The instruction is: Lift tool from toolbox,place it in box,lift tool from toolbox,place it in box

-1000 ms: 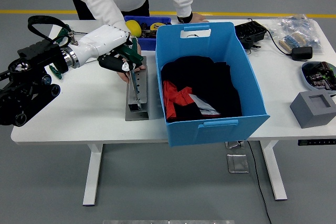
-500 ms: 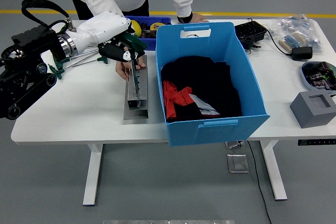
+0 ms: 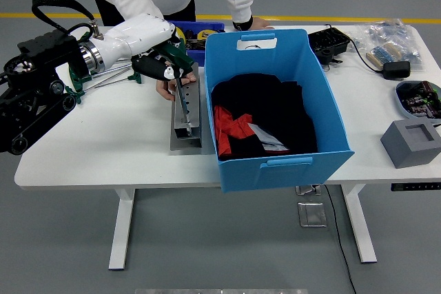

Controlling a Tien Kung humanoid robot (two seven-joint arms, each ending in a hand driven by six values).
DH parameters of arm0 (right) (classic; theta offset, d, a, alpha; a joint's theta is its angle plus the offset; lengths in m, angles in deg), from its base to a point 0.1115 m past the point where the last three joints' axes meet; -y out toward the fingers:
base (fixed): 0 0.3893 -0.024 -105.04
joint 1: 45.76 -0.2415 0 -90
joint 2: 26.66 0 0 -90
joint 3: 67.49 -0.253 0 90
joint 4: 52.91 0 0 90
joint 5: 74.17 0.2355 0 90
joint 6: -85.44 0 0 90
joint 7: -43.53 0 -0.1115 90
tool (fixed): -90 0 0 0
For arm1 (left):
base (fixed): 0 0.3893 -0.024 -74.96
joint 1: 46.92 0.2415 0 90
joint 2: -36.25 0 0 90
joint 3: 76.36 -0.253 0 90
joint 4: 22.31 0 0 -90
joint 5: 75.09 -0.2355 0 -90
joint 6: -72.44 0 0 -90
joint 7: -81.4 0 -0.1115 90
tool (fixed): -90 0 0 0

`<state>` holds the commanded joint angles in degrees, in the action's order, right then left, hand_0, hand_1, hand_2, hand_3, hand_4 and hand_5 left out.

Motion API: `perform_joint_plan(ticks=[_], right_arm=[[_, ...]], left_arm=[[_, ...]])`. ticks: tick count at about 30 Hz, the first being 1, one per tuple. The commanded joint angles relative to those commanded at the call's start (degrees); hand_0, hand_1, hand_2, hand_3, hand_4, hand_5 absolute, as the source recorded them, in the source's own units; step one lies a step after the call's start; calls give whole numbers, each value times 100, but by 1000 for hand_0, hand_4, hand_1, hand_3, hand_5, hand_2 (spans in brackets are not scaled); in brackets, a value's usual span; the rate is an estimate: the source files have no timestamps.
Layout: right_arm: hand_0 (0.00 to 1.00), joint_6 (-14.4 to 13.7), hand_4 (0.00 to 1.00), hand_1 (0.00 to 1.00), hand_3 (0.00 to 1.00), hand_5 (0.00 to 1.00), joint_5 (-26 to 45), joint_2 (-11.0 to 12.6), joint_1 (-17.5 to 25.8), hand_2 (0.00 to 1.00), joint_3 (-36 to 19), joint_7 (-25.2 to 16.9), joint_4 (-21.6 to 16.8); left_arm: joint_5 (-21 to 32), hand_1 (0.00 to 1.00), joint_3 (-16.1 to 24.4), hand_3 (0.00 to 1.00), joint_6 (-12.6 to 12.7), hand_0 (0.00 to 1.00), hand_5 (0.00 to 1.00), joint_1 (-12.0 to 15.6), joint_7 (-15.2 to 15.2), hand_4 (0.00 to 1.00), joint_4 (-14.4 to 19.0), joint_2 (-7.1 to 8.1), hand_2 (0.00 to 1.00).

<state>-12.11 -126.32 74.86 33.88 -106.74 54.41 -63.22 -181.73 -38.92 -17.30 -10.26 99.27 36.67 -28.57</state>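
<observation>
We see a white counter [image 3: 103, 149] on a grey floor [image 3: 227, 253] with a yellow line. Our left hand [image 3: 162, 70] grips a thin metal tool [image 3: 180, 105], its tip in the grey toolbox [image 3: 187, 125] beside the blue box [image 3: 275, 163]

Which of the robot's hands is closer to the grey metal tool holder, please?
Left. The left hand sits at the far end of the grey metal tool holder, gripping a thin tool; the right hand is out of view.
</observation>
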Motion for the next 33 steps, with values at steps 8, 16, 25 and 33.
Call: perform_joint_plan(ticks=[8,16,25,33], right_arm=[[634,-9,808,633,551,640,27,-3,-11,689,19,-4,0],[633,-5,808,634,551,639,4,-3,-11,689,-1,1,0],[632,7,808,634,551,639,-45,0,2,689,-33,7,0],[632,4,808,634,551,639,-57,7,2,689,-45,5,0]], left_arm=[[-109,2,-22,43,2,132,416,-60,-6,562,-44,-99,6],[-183,2,-16,43,-88,132,406,-85,-50,559,186,-40,5],[-98,2,117,43,-307,132,404,-171,-170,561,533,60,5],[-52,2,294,43,-430,130,403,-284,-232,561,691,114,5]])
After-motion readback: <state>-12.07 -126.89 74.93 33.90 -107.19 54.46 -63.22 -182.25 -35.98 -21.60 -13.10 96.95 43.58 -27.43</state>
